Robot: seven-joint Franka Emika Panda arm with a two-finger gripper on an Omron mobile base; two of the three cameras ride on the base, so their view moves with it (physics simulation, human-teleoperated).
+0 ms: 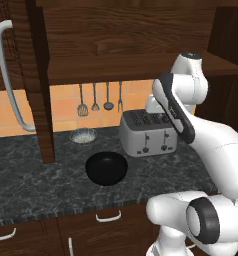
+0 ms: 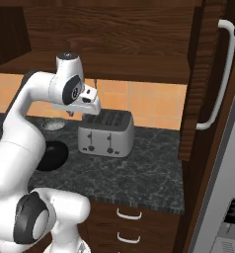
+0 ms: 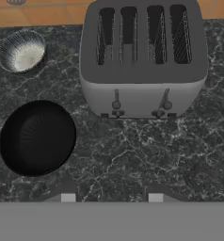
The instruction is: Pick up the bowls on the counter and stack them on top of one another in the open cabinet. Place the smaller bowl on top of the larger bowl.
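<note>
The larger bowl [image 1: 106, 168] [image 2: 53, 154] [image 3: 37, 138], glossy black, sits on the dark marbled counter [image 1: 31, 185] [image 3: 147, 155] in front of the toaster's left end. The smaller bowl [image 1: 83, 135] [image 2: 53, 125] [image 3: 20, 51], translucent grey-white, stands behind it near the tiled wall. My gripper [image 3: 111, 196] [image 2: 71, 113] hovers high over the counter, open and holding nothing, to the right of the black bowl in the hand view. The cabinet shelf [image 1: 121, 67] [image 2: 119, 66] above is bare, and its door [image 1: 38, 75] stands open.
A silver four-slot toaster [image 1: 147, 132] [image 2: 105, 132] [image 3: 142, 61] stands right of the bowls. Utensils [image 1: 95, 100] hang on the orange tiled wall. The open doors, one with a curved handle [image 1: 8, 75] and another [image 2: 203, 74], flank the shelf. Drawers [image 1: 108, 216] sit below the counter.
</note>
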